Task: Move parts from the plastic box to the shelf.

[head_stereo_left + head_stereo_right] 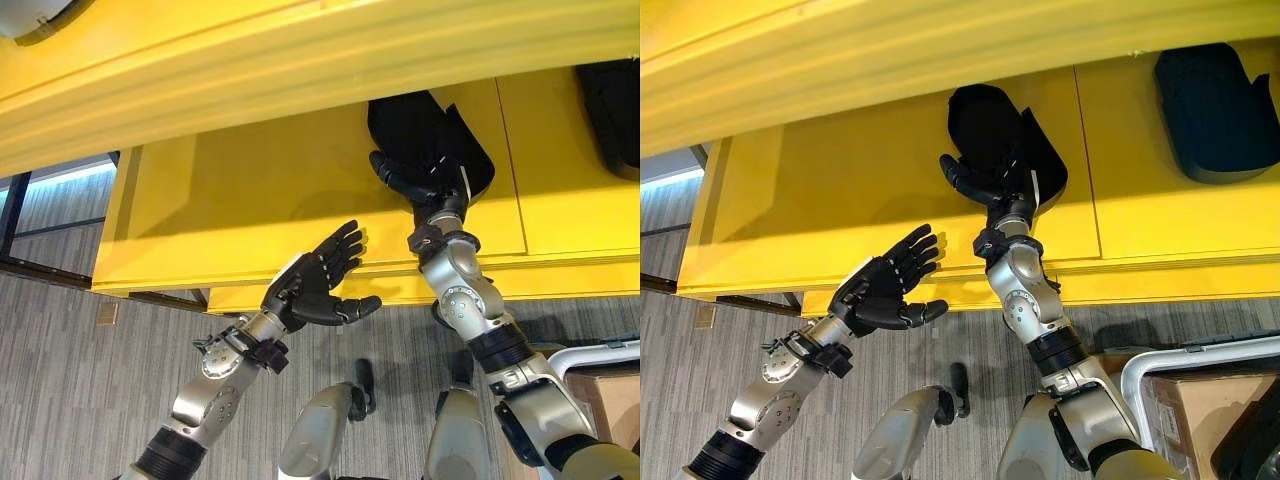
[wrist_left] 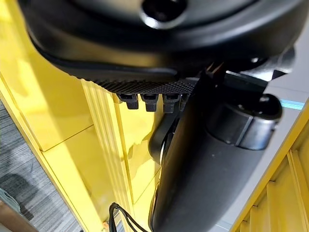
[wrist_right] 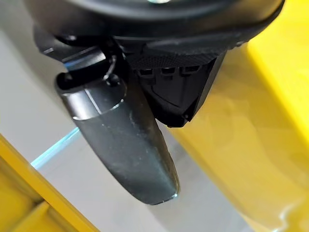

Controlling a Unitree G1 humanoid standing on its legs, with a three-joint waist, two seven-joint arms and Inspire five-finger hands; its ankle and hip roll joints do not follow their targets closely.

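1. A grey striped carpet floor (image 1: pixel 60 400) covers the near and left part of the scene, running under the front edge of the shelf.
2. A wide yellow shelf (image 1: pixel 240 200) spans the scene from left to right. Its flat board lies below a thick yellow upper beam that crosses the far side.
3. The robot's left hand (image 1: pixel 315 285) is raised in front of the shelf's near edge, left of centre. Its fingers are straight and spread apart, the thumb stuck out to the right, and it holds nothing.
4. A black plastic part (image 1: pixel 995 130) lies on the shelf board, right of centre. It is a flat, dark piece with a rounded far end.
5. The robot's right hand (image 1: pixel 990 185) reaches over the shelf's near edge onto the near end of that black part. Its thumb points out to the left. Its fingers lie against the dark part and merge with it, but they are open, not closed on it.
6. A second black part (image 1: pixel 1215 110) lies on the shelf further right, well apart from the first and touched by neither hand.
7. At the near right corner, a grey plastic box (image 1: pixel 1200 360) stands on the floor, with a brown cardboard piece (image 1: pixel 1200 410) inside its rim.
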